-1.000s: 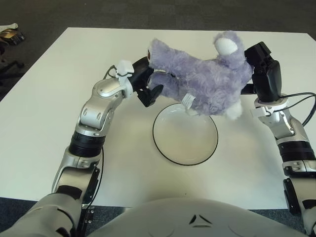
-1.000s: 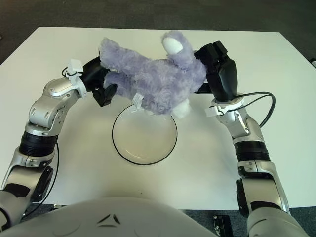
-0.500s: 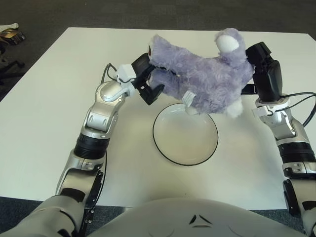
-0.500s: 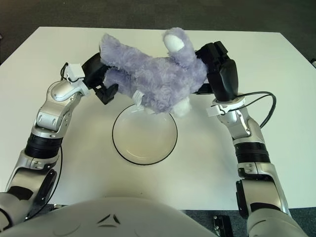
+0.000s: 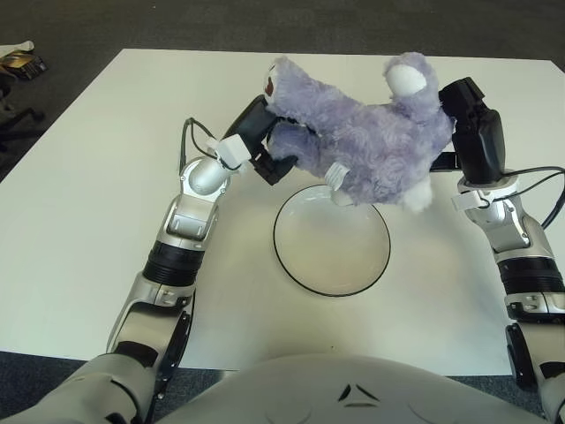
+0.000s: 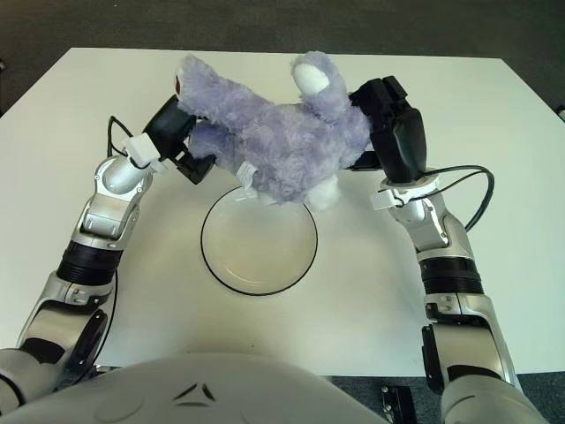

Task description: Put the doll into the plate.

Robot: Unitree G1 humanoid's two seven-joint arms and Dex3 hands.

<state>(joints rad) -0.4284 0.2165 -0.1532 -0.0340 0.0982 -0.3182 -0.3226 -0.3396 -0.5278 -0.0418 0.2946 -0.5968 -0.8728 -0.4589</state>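
Left eye view shows, nearest at the bottom edge of the frame, the robot's grey torso, with both forearms rising from the lower corners toward the middle. Just below centre lies the plate point(image 5: 331, 240), a shallow clear dish with a dark rim, bare inside, sitting on the white table point(image 5: 79, 212). Above it, in the upper middle of the frame, the doll point(image 5: 362, 141), a shaggy lavender plush with a white face, hangs clear of the table, stretched between the two hands. Its lower fur and a small white tag overlap the plate's far rim, but most of the body shows beyond and to the right of the dish. The left hand point(image 5: 260, 146), left of the doll, has its dark fingers curled into the plush at that end. The right hand point(image 5: 468, 132), at the upper right, presses against the doll's other end beside the head; its fingers are mostly hidden behind the fur, so the grip looks closed on the plush but not certainly. I judge the main risk to be an early or uneven release: the doll sits off-centre, so it could drape over the far rim or tumble onto the table. A soft body may also sag, nudging the light plate sideways.
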